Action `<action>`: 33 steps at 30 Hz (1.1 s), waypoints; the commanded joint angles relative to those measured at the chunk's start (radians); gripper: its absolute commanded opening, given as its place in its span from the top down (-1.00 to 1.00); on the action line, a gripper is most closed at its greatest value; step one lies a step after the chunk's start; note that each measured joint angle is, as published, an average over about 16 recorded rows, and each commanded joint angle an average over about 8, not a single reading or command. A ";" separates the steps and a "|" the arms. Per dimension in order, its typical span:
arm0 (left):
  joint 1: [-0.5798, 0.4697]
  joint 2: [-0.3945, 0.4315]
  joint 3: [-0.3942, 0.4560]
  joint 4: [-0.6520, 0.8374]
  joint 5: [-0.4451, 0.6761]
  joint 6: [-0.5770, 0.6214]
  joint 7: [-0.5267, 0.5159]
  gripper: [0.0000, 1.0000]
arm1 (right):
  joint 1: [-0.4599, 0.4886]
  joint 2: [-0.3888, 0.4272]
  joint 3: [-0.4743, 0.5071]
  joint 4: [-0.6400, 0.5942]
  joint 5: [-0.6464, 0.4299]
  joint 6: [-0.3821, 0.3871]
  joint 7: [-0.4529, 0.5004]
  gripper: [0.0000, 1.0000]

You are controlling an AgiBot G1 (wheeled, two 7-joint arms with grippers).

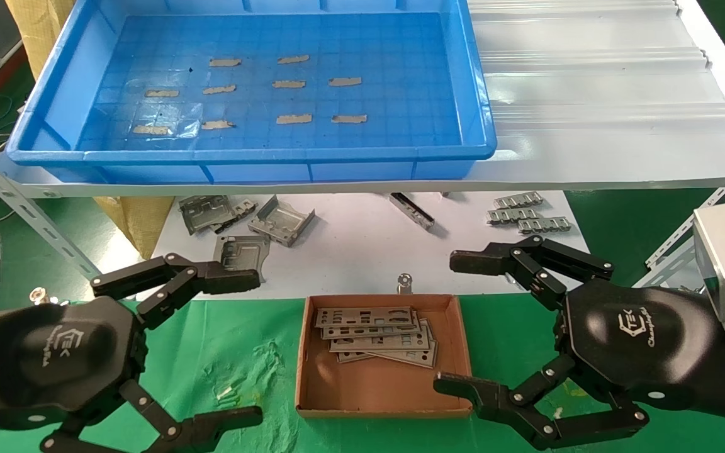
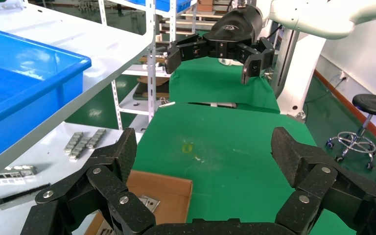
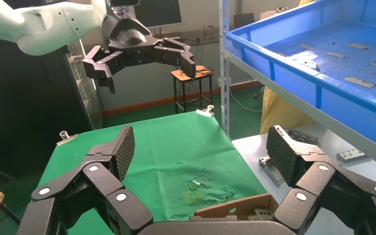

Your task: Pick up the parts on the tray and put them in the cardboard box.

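The thin silver-grey punched metal plates (image 1: 378, 335) lie stacked in the small brown cardboard box (image 1: 382, 396), long axes crosswise, between both spread, empty end effectors: left end effector (image 1: 236, 346), right end effector (image 1: 457, 324) nearer. The bright-blue plastic tray (image 1: 54, 135) beyond holds none.

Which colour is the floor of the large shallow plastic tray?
Bright blue, with a grid pattern; the head view shows it best.

Tray (image 1: 48, 135): floor bare except small flat metal parts; low walls ring it.
Box (image 1: 303, 352): open above, parts (image 1: 375, 333) stacked at its far side, near half free.
Box flanks: left gripper (image 1: 236, 346) and right gripper (image 1: 457, 321), both spread wide.
Shelf edge (image 1: 362, 185): overhangs the brackets (image 1: 255, 226) behind the box.
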 commanded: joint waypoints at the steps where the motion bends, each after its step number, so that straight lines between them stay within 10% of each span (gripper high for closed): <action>1: 0.000 0.000 0.000 0.000 0.000 0.000 0.000 -1.00 | 0.000 0.000 0.000 0.000 0.000 0.000 0.000 -1.00; 33: 0.000 0.000 0.000 0.000 0.000 0.000 0.000 -1.00 | 0.000 0.000 0.000 0.000 0.000 0.000 0.000 -1.00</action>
